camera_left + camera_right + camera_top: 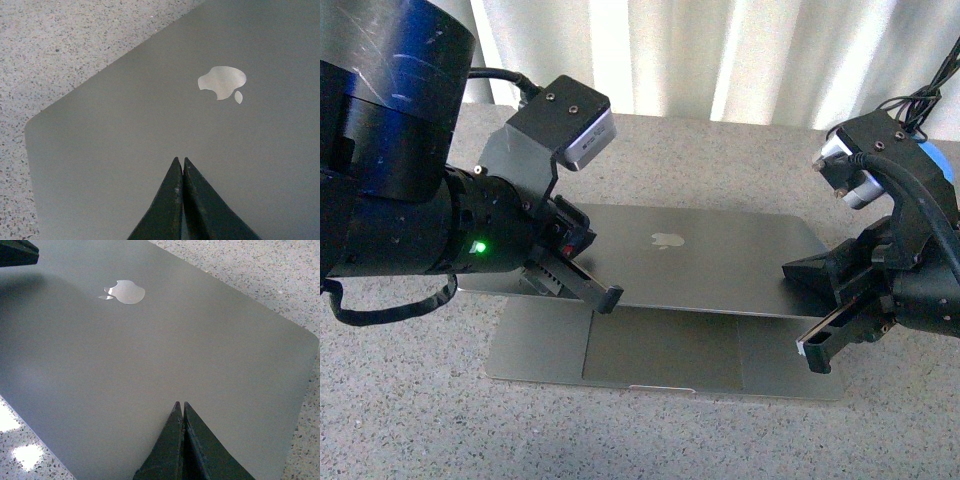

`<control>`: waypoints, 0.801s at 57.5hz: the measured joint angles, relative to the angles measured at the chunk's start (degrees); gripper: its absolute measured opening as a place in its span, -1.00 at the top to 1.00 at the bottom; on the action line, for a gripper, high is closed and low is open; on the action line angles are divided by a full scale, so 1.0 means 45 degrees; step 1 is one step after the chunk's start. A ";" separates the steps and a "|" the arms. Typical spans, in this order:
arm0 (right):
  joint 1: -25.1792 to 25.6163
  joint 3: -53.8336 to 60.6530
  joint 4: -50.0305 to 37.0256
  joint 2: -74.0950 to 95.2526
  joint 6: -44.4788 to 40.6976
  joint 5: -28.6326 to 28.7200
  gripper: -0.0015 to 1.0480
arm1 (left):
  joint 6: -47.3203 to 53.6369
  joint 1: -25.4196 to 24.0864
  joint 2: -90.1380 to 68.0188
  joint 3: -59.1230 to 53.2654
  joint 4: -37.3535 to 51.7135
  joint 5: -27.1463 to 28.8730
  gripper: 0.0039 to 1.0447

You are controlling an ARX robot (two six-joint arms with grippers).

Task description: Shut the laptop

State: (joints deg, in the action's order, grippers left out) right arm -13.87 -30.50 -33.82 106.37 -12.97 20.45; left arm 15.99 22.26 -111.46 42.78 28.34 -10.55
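Closest in, the left arm (390,180) fills the left side. The left gripper (180,162) is pinched together, its tips on or just above the laptop (720,265) lid near the lid's left edge. The right gripper (180,407) is likewise pinched together over the lid's right side. The laptop lies mid-worktop, hinge toward the far edge, lid hanging low over the trackpad (660,350) but not yet down. The metal lid looks stiff, smooth and probably slippery, with fragile glass beneath, so pressing gently from above near the free edge suits better than gripping. The worktop (400,420) is speckled stone, with a pale curtain (720,50) behind.
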 joint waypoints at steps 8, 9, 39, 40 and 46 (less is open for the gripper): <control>0.0000 0.0092 -0.0083 0.0073 0.0136 0.0005 0.98 | -0.0136 0.0092 -0.0058 0.0000 -0.0083 -0.0034 0.94; 0.0000 0.0107 -0.0092 0.0092 0.0170 0.0005 0.98 | -0.0155 0.0102 -0.0058 0.0000 -0.0102 -0.0034 0.94; -0.0029 0.0233 -0.0228 0.0253 0.0520 0.0015 0.98 | -0.0291 0.0321 -0.0078 -0.0044 -0.0291 -0.0092 0.94; -0.0029 0.0243 -0.0238 0.0257 0.0515 0.0010 0.98 | -0.0296 0.0321 -0.0087 -0.0058 -0.0282 -0.0087 0.94; -0.0053 0.0321 -0.0355 0.0369 0.0510 -0.0058 0.98 | -0.0393 0.0330 -0.0141 -0.0199 -0.0102 -0.0087 0.94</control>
State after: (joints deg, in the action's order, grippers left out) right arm -14.11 -29.06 -35.42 108.03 -10.68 20.18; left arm 14.22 23.75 -112.09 41.89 27.88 -10.94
